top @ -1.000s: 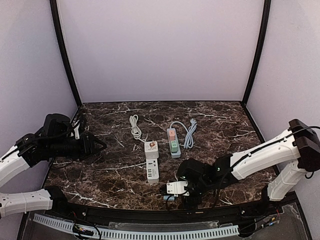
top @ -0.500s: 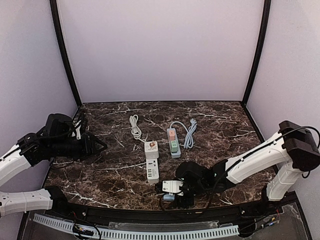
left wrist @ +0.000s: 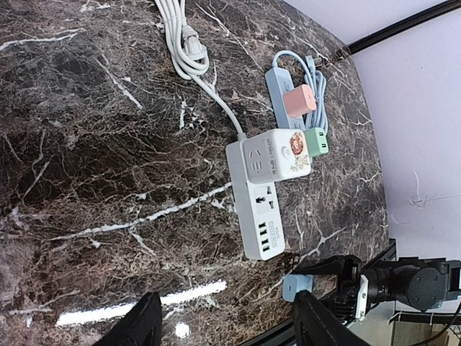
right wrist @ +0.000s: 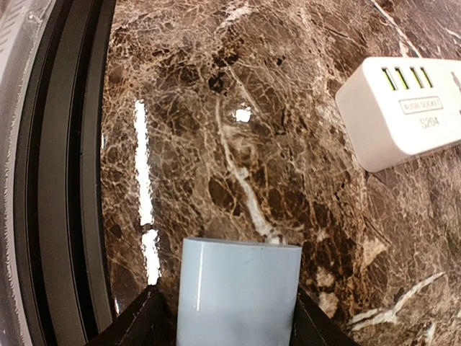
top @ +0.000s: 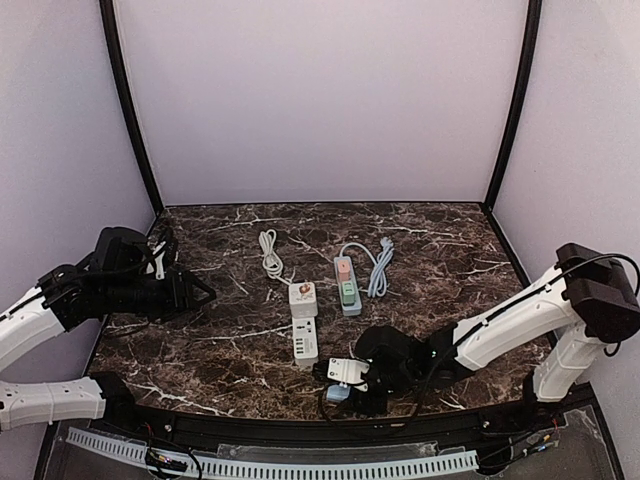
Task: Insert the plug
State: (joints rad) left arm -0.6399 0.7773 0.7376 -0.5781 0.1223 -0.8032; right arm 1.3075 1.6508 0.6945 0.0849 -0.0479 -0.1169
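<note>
Item: blue plug [right wrist: 239, 288], uninserted, on desk [top: 200, 340] near edge just right of white power strip [top: 305, 340]; right gripper [right wrist: 225, 306] flanks it, grip undeterminable; left gripper [left wrist: 223, 324] wide, empty.

Right wrist view gives you the only legible mark: "S204", grey print on top face of white rectangular plastic power strip [right wrist: 403, 108], near its end, beside row of four yellow-green slots. Between slots and "S204" sits small boxed line of grey capitals, too blurred for you to read. Left wrist view: round reddish printed emblem on white cube-shaped adapter [left wrist: 277, 155] sitting on same strip; any lettering in it too small to make out. Top view: print too small for you to read.
</note>
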